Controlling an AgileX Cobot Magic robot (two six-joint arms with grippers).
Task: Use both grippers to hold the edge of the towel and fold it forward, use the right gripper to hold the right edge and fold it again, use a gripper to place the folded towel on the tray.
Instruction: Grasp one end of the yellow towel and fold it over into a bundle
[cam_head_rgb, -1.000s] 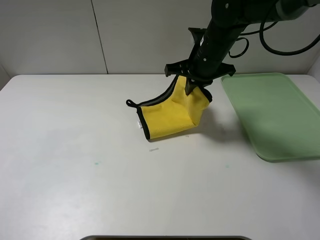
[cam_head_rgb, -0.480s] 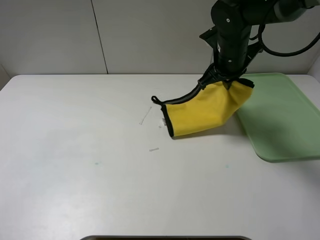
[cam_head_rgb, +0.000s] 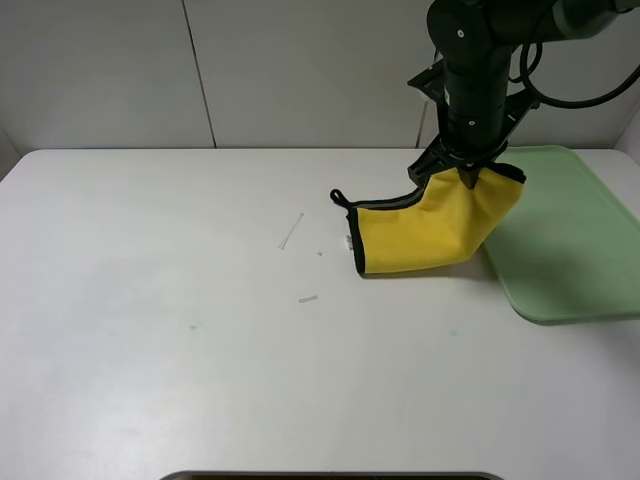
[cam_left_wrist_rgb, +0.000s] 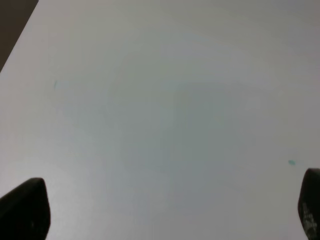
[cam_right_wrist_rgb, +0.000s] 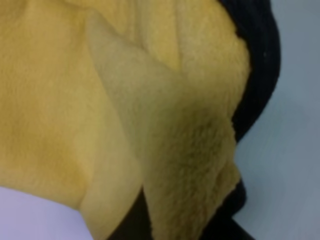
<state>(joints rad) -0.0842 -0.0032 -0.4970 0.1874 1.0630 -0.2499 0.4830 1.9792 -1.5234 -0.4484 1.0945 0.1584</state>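
Observation:
The folded yellow towel (cam_head_rgb: 430, 228) with black piping hangs from my right gripper (cam_head_rgb: 468, 172), which is shut on its upper right part. Its lower left end drags on the white table, with the small black loop (cam_head_rgb: 339, 197) at its left corner. The towel's right side overlaps the left rim of the pale green tray (cam_head_rgb: 560, 225). In the right wrist view the yellow plush (cam_right_wrist_rgb: 125, 100) fills the frame, with black piping (cam_right_wrist_rgb: 257, 70) beside it. My left gripper (cam_left_wrist_rgb: 165, 210) is open over bare table; only its two dark fingertips (cam_left_wrist_rgb: 25, 207) show.
Small bits of lint (cam_head_rgb: 291, 232) and a thin scrap (cam_head_rgb: 308, 298) lie on the white table (cam_head_rgb: 200, 330) left of the towel. A faint teal speck (cam_head_rgb: 192, 326) marks the table. A grey wall stands behind.
My right gripper has carried the towel to the right, toward the tray. The towel's trailing end and loop slid right across the table, uncovering the lint.

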